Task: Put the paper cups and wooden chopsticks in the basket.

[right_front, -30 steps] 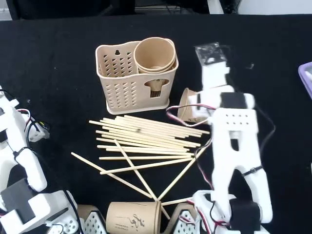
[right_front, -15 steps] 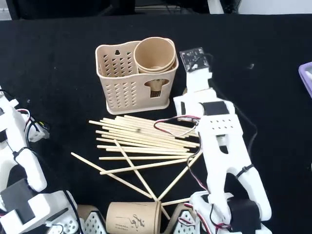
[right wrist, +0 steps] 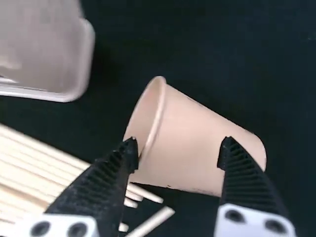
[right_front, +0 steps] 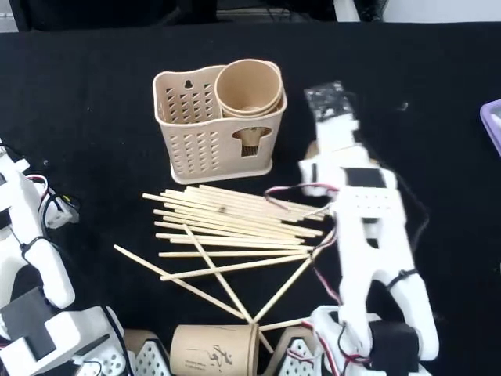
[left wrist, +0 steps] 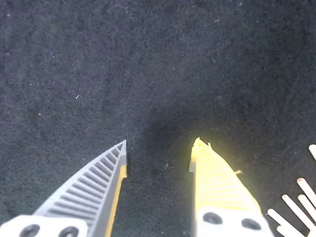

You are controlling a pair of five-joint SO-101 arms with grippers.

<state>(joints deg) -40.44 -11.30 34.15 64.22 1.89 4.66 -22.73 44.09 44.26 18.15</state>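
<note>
A paper cup [right wrist: 192, 143] lies on its side on the black cloth beside the basket's corner [right wrist: 44, 49]. My right gripper [right wrist: 178, 147] is open, one finger on each side of this cup, not closed on it. From above, the right arm [right_front: 364, 211] covers most of that cup. The beige basket [right_front: 196, 133] holds stacked paper cups [right_front: 249, 86] in one compartment. Wooden chopsticks [right_front: 235, 227] lie scattered in front of it. Another paper cup [right_front: 213, 348] lies at the near edge. My left gripper [left wrist: 160, 145] hangs open over bare cloth, chopstick ends [left wrist: 296, 202] beside it.
The left arm [right_front: 31, 290] stays at the near left corner. A purple object [right_front: 493, 125] shows at the right edge. Black cloth covers the table, with open room at the far left and far right of the basket.
The right arm swung left toward the basket, then back right, and now stands over the lying cup. The left arm has not moved.
</note>
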